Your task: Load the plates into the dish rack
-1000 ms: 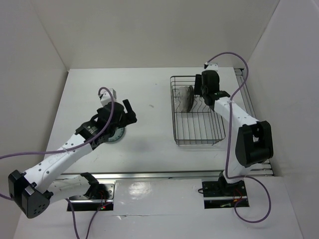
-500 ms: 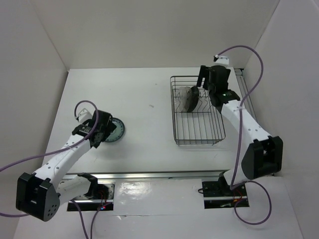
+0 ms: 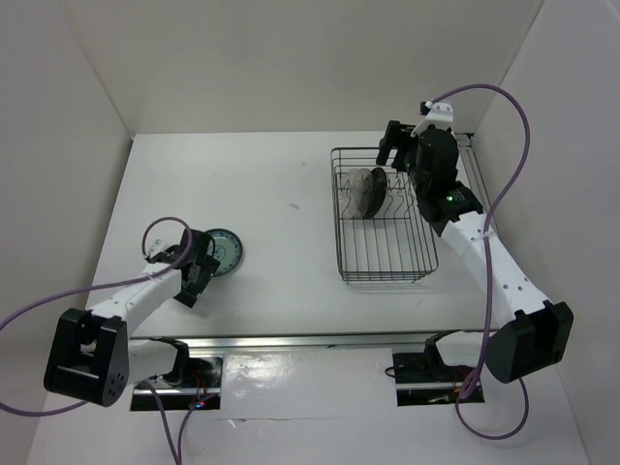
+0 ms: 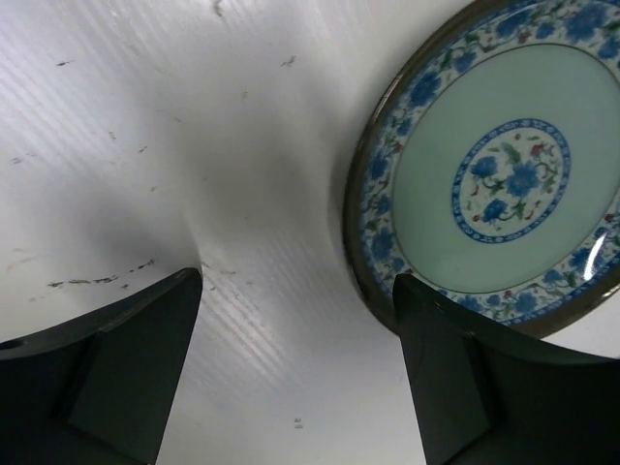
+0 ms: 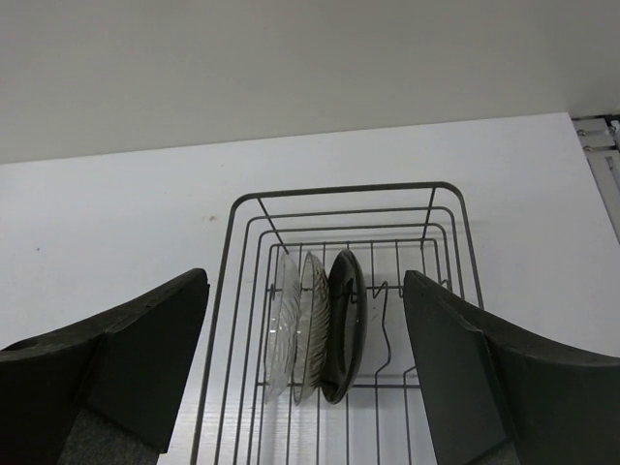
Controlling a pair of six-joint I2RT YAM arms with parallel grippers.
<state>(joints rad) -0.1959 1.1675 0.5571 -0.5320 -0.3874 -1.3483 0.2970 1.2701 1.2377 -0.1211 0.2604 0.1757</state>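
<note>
Jaws wide and empty from above: my left gripper (image 3: pixel 197 269) beside the teal plate (image 3: pixel 223 254), right gripper (image 3: pixel 396 149) above the dish rack (image 3: pixel 387 276) far end. Left wrist: plate flat beside one fingertip. Right wrist: three plates (image 5: pixel 312 325) upright in rack.

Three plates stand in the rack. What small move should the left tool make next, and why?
Probably slide the open left tool toward the teal plate until its jaws straddle the rim: it lies flat on the table, the only one outside the dish rack.
</note>
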